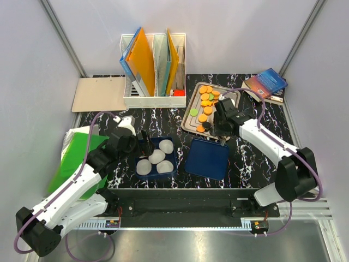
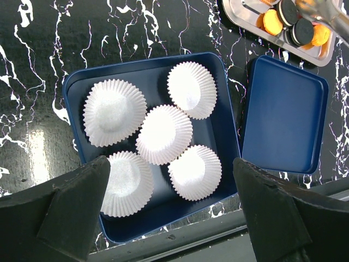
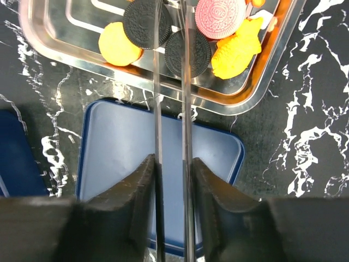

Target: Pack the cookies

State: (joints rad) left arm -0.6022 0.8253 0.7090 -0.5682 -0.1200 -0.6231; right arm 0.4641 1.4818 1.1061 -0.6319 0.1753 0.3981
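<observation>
Distinctly, right wrist: tongs [image 3: 157, 109] over black cookies [image 3: 140, 23], left wrist: paper cups [image 2: 163, 134]

paper cups [image 2: 163, 134] crowd box [image 2: 142, 60], cookies [image 1: 205, 98] crowd tray [image 3: 87, 22], lid [image 2: 283, 117] bare

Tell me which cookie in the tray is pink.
The cookie at the right wrist view's top edge, beside the orange fish; others are black, green or orange.

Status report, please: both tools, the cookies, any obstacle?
Left tool open above blue box, five paper cups empty. Right tool shut on tongs, tips over cookies in metal tray. Lid off, nothing blocking.
</observation>
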